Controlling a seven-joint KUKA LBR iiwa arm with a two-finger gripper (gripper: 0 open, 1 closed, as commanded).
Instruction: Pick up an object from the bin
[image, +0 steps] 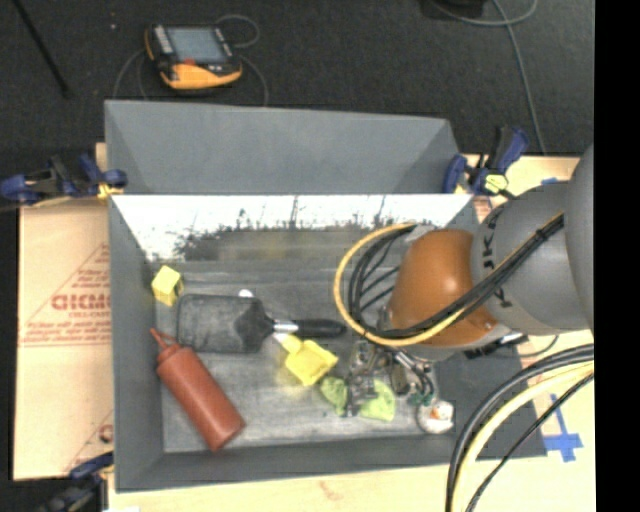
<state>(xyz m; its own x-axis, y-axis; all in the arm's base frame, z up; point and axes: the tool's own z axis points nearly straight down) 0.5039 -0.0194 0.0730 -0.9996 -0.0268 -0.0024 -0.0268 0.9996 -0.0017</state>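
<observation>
Green crumpled thing (378, 406) lies on the floor of the bin (280, 150), near the front wall and right of middle. Its long axis runs roughly along that wall; which end leads cannot be told. The tool (385, 380) stands right over it, partly covering it; whether the tool is open or closed cannot be told. Just left lies a yellow block (310, 362), just right a small white thing (436, 414). A red-brown squeeze bottle (197, 390) lies slanted, well apart, front left.
</observation>
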